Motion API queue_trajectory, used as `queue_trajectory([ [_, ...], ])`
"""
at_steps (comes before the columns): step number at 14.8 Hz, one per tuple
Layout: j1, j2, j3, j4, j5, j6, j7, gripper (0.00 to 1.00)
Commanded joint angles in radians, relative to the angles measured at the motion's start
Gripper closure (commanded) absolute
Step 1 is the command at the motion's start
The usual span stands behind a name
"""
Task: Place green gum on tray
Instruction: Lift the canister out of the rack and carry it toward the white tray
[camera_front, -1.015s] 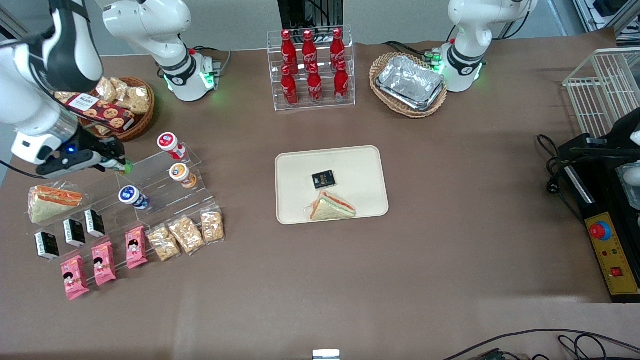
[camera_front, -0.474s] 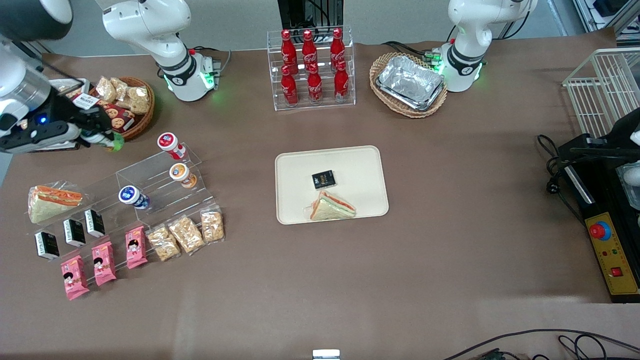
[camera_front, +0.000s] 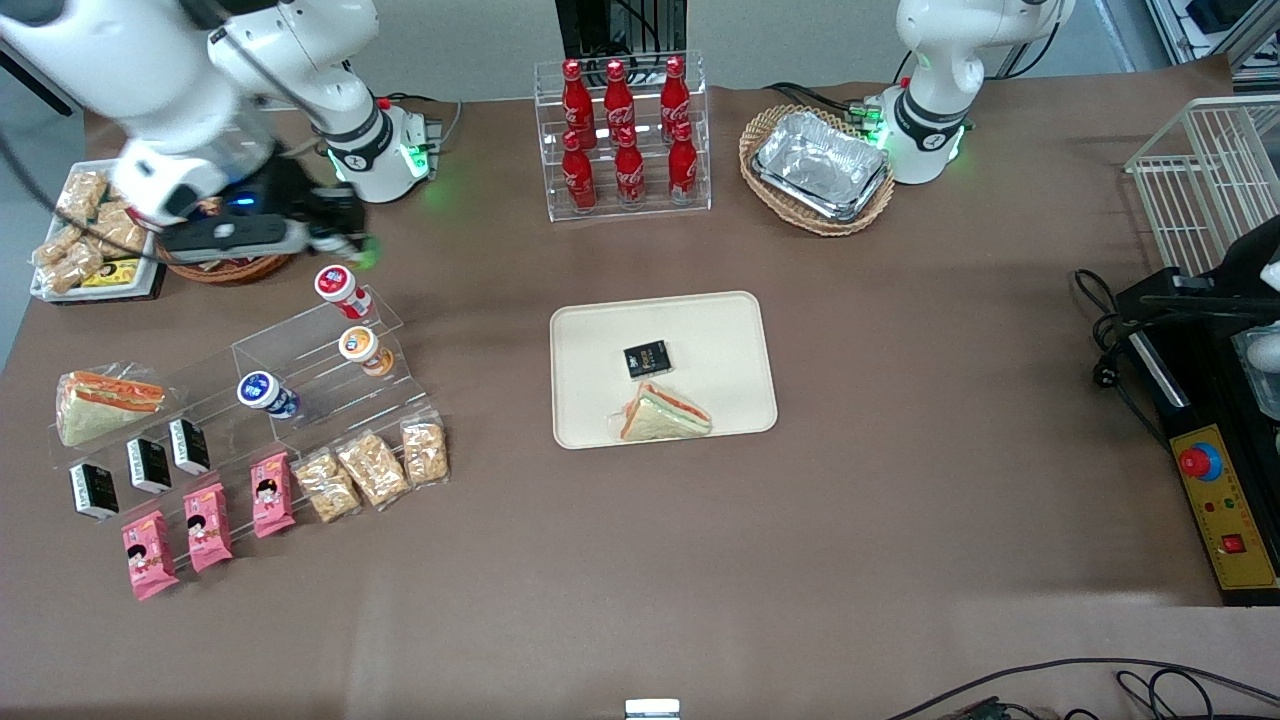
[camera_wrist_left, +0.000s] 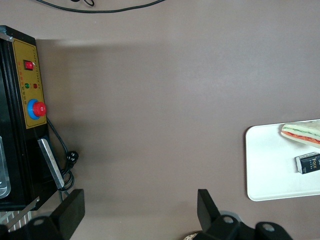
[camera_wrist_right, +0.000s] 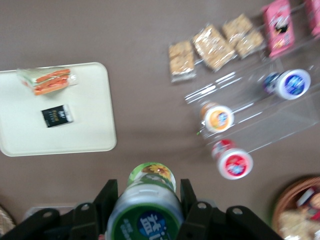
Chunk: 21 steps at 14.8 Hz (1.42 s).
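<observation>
**Desk:** What does the frame show?

**Photographer:** The right arm's gripper (camera_front: 345, 245) hangs above the counter (camera_front: 900, 400), near the wicker basket (camera_front: 225, 268) and just past the top step of the clear display riser (camera_front: 320, 370). Its jaws are closed on the green gum (camera_wrist_right: 145, 205), one pressed to each side of the bottle, which is carried clear of any surface.

**Desk:** And the destination?

**Photographer:** The tray (camera_front: 720, 330) sits mid-counter, well apart from the gripper, toward the parked arm's end. It already holds a wrapped sandwich (camera_front: 665, 415) and a small black packet (camera_front: 648, 359). The bare part is the strip farther from the front camera.

**Desk:** What could spoil it?

**Photographer:** In my judgement, three things. The bottle is round and smooth, so a fast swing could twist it in the jaws or shake it loose above the counter. A low path would clip the red-capped bottle (camera_front: 337, 284) or the orange-capped bottle (camera_front: 360, 347) on the riser, both lying close under the route. And a release over the sandwich or packet would leave the gum tipped, free to roll; the rim is low and might not stop it.

**Desk:** Safest bet?

**Photographer:** Stay high, then set it on the bare strip.
</observation>
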Motion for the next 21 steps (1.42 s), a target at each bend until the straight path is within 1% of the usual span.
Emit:
queue_trajectory([
  [1, 0.124, 0.104, -0.015, 0.043, 0.032, 0.051, 0.219, 0.59],
  [2, 0.161, 0.132, -0.016, 0.031, 0.031, 0.082, 0.259, 0.59],
  [4, 0.216, 0.169, -0.016, -0.032, 0.025, 0.194, 0.374, 0.59],
  [8, 0.301, 0.235, -0.016, -0.233, 0.017, 0.554, 0.535, 0.59],
  [12, 0.347, 0.390, -0.016, -0.249, 0.017, 0.771, 0.650, 0.59],
  [14, 0.353, 0.439, -0.016, -0.249, 0.017, 0.831, 0.653, 0.59],
  [21, 0.358, 0.572, -0.016, -0.250, 0.017, 0.943, 0.653, 0.59],
])
